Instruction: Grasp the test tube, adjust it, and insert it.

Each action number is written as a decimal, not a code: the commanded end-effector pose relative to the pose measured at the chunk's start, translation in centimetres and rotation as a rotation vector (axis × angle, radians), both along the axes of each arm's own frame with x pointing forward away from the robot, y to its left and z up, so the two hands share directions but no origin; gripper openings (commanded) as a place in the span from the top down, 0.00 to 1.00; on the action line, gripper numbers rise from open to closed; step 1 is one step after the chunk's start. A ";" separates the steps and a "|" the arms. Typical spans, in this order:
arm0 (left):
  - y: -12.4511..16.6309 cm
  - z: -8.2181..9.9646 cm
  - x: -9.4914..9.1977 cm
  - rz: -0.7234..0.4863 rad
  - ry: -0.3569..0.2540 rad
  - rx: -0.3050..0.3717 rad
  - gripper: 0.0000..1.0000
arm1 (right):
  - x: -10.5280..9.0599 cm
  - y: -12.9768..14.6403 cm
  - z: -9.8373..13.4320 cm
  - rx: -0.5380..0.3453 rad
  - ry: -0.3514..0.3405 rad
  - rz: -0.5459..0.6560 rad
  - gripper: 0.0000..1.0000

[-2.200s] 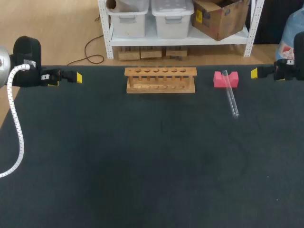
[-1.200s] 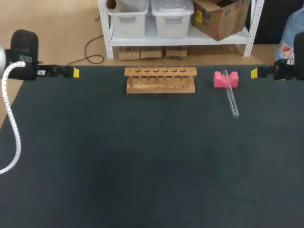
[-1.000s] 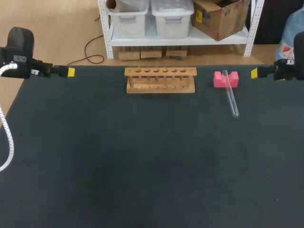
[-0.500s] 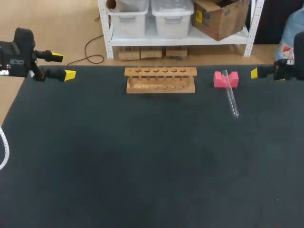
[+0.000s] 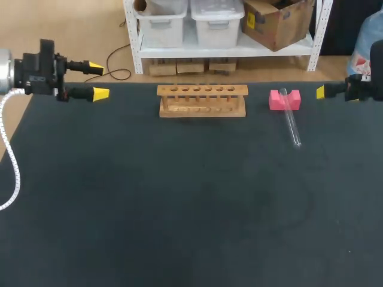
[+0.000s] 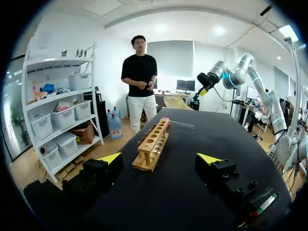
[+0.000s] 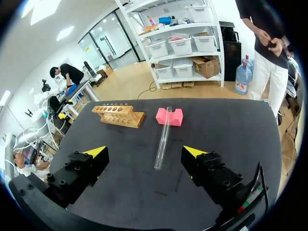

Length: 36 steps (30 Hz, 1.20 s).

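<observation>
Head view: the test tube [image 5: 291, 124] lies on the table [image 5: 179, 209], its far end resting on the pink block [image 5: 284, 100], right of the wooden rack [image 5: 202, 100]. My right gripper [image 7: 145, 151] and left gripper [image 6: 160, 158] are spread wide, holding nothing.

The black table [image 5: 179, 209] bears a wooden rack [image 5: 202, 100], pink block [image 5: 275, 100] and test tube [image 5: 291, 122].

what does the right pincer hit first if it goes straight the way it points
most likely the test tube, lying ahead of the open right pincer, far end on the pink block; height is unclear, so it might pass over
</observation>
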<state>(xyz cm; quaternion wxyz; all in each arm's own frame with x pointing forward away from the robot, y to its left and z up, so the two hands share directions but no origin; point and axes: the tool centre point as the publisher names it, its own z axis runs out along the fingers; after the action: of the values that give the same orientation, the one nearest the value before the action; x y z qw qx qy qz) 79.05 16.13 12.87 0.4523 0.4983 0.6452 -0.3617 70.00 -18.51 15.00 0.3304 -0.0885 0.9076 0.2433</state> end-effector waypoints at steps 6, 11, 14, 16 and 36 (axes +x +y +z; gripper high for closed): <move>-1.3 -1.0 1.0 -0.088 0.048 0.007 0.00 | 0.0 0.0 0.0 0.000 0.000 0.000 0.00; -1.4 -1.3 1.1 -0.058 0.049 0.014 0.00 | 0.0 0.0 0.0 0.000 0.000 0.000 0.00; -1.4 -1.3 1.1 -0.058 0.049 0.014 0.00 | 0.0 0.0 0.0 0.000 0.000 0.000 0.00; -1.4 -1.3 1.1 -0.058 0.049 0.014 0.00 | 0.0 0.0 0.0 0.000 0.000 0.000 0.00; -1.4 -1.3 1.1 -0.058 0.049 0.014 0.00 | -0.2 0.4 0.7 -0.176 -0.029 -0.042 0.00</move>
<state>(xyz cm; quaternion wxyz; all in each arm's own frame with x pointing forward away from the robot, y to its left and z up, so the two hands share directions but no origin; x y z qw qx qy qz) 80.23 14.68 11.60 0.4208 0.5113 0.6443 -0.3827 70.58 -18.94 15.07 0.3338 -0.1244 0.9089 0.2169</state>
